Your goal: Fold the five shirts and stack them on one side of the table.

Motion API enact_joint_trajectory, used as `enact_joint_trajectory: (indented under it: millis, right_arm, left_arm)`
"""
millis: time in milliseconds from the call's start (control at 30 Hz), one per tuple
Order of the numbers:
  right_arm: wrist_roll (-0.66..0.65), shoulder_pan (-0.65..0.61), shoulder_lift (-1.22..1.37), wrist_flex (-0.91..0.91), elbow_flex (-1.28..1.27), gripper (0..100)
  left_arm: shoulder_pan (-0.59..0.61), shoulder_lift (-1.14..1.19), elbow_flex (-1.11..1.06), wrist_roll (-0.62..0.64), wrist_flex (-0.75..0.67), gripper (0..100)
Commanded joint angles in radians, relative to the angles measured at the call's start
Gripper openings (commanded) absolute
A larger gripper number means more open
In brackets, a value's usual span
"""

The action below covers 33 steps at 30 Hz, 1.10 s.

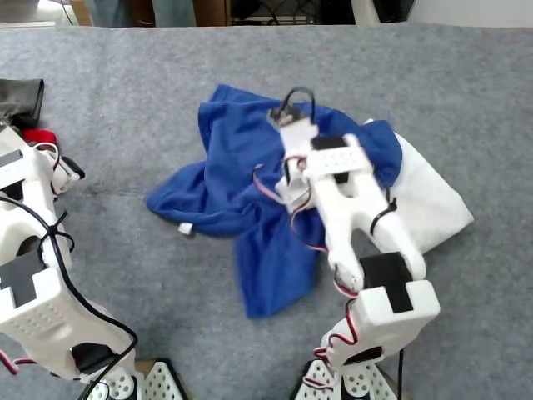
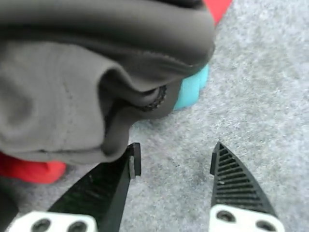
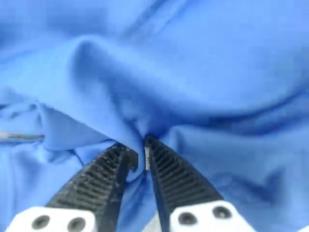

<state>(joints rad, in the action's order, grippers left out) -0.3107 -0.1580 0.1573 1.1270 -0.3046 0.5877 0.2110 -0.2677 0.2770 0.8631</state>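
A grey, felt-covered table fills the high view. Near its middle lies a blue shirt, crumpled and spread unevenly, with one part trailing toward the near edge. A white shirt lies flat on the right side, its left portion tucked under the blue shirt. The right arm stretches from the near edge out over the blue shirt, and the left arm stands at the table's left edge, bent back toward the far left corner. In that corner sits a small pile of clothes: a dark shirt on top, a red shirt under it and a teal shirt peeking out beside them. They look folded, though the close view makes that hard to confirm. The right gripper is pressed down into the blue shirt, its fingers closed together on a raised pinch of the blue cloth. The left gripper hangs over bare table cover just beside the dark shirt, its fingers spread apart with nothing between them.
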Motion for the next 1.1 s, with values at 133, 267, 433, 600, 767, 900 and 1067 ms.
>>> enact_joint_trajectory:
  millis: [133,267,433,600,767,900,1067]
  right_arm:
    - [-0.120,0.086,0.117,-0.181,0.182,3.2]
    - [-0.172,0.115,0.242,-0.189,0.303,3.3]
    - [-0.173,0.140,0.266,0.107,0.437,12.8]
    - [-0.172,0.140,0.171,0.258,0.460,26.1]
    - [-0.170,0.141,0.013,0.275,0.461,26.1]
    - [-0.160,0.138,-0.119,0.319,0.449,26.1]
    - [-0.207,0.009,-0.266,0.465,0.289,26.1]
  left_arm:
    - [-0.010,-0.006,0.050,-0.011,-0.002,25]
    - [-0.010,-0.006,0.050,-0.011,-0.002,25]
    - [-0.012,-0.006,0.050,-0.011,-0.002,25]
    - [-0.028,-0.006,0.050,-0.011,-0.002,25]
    - [-0.036,-0.005,0.048,-0.011,-0.002,25]
    - [-0.036,-0.005,0.048,-0.011,-0.002,25]
    - [-0.036,-0.005,0.048,-0.011,-0.002,25]
